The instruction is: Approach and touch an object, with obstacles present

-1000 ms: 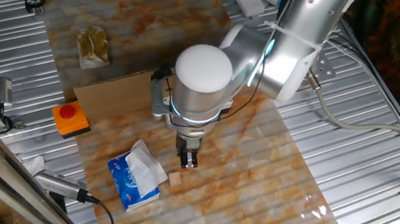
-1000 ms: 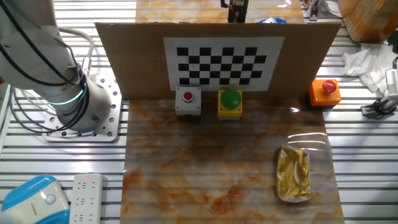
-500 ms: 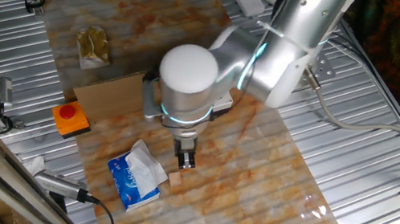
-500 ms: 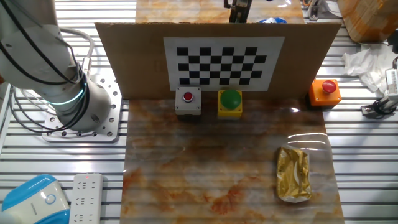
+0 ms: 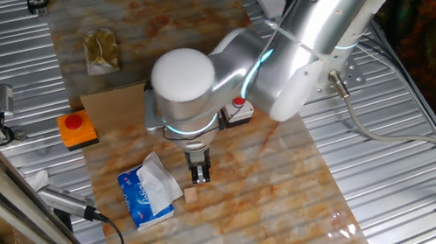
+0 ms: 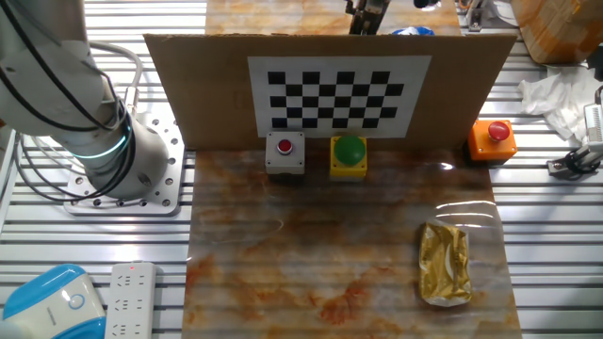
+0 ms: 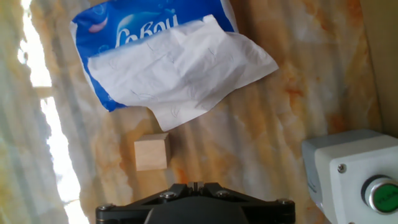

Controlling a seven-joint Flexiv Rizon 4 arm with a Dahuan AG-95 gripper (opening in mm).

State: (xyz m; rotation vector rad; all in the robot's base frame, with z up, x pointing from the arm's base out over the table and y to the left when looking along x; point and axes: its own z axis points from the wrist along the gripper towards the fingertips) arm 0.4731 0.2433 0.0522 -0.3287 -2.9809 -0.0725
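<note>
The obstacle is a long brown cardboard wall (image 6: 207, 89) with a checkerboard sheet on it, standing upright across the mat. It also shows in one fixed view (image 5: 115, 100) and at the right edge of the hand view (image 7: 382, 56). My gripper (image 5: 200, 172) is shut and empty, hanging low over the mat on the side of the wall away from the red and green buttons. Only its top shows above the wall (image 6: 366, 13). In the hand view the gripper (image 7: 194, 184) points down near a small wooden cube (image 7: 151, 154), and a grey button box with a green button (image 7: 354, 174) sits to the right.
A blue tissue pack (image 5: 146, 190) lies left of the cube (image 5: 190, 195). An orange button box (image 5: 76, 129) stands at the wall's end. A red button box (image 6: 285, 153), a green button box (image 6: 349, 153) and a gold packet (image 6: 445, 264) are on the wall's other side.
The arm's white joint has swung left over the cardboard wall, uncovering a pale box behind it. The gripper has turned slightly in place and stays shut.
</note>
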